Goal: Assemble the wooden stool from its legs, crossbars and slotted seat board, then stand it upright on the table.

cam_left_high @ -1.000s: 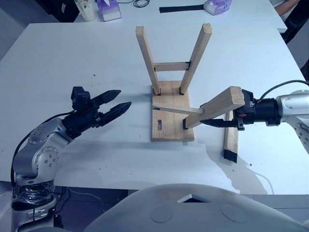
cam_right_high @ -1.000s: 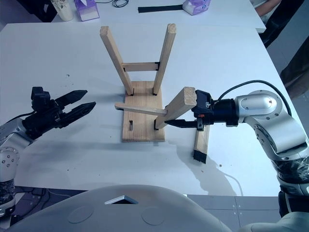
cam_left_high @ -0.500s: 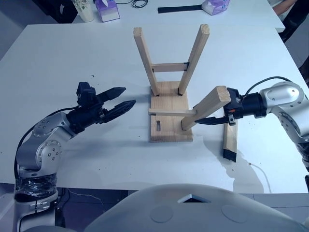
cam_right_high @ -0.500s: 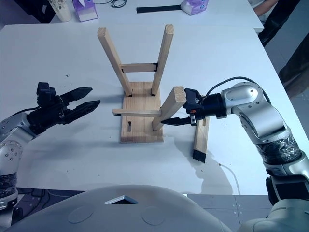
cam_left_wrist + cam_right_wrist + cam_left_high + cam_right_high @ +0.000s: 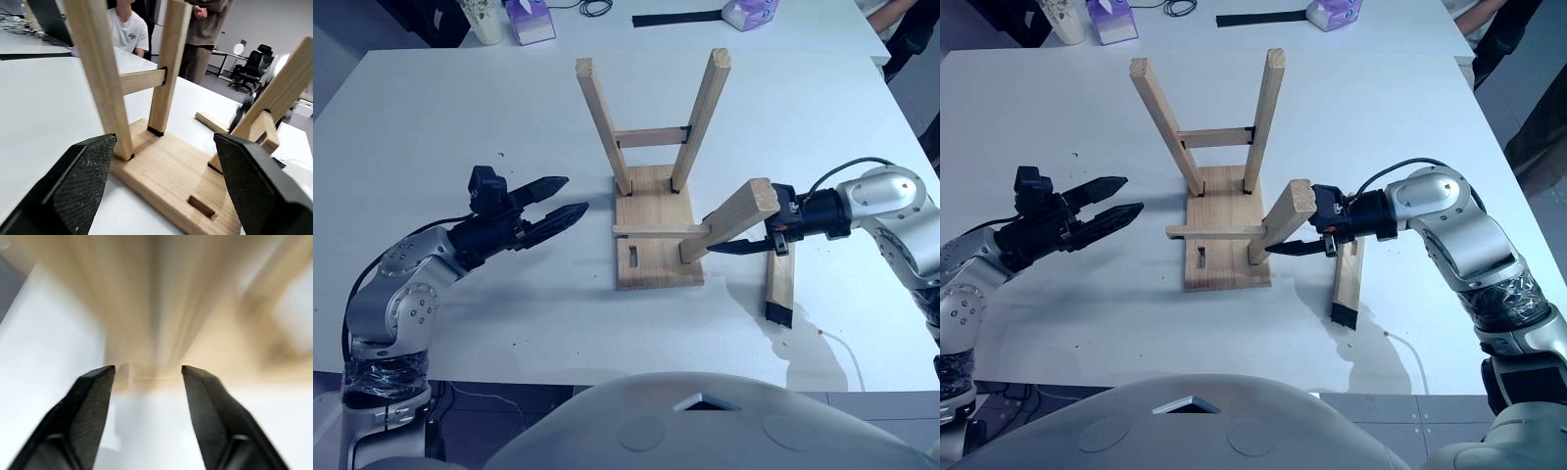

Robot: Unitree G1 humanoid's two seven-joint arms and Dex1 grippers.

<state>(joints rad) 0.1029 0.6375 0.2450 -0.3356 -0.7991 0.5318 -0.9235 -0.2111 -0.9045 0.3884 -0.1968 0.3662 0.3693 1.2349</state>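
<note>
Tilted leg [image 5: 734, 213] shifted toward seat board [image 5: 661, 272], pale wood, crossbar [image 5: 656, 231] level

Between the left gripper [image 5: 576, 194] and the seat board [image 5: 656, 276] the table [image 5: 460, 117] is bare — lots of room there. Two upright legs [image 5: 602, 127] and their crossbar [image 5: 651, 137] block the board's far end. A tilted leg [image 5: 729, 217] with its side bar [image 5: 656, 231] blocks the near part, while the right gripper [image 5: 717, 249] and a loose leg [image 5: 780, 289] crowd the right side.
</note>
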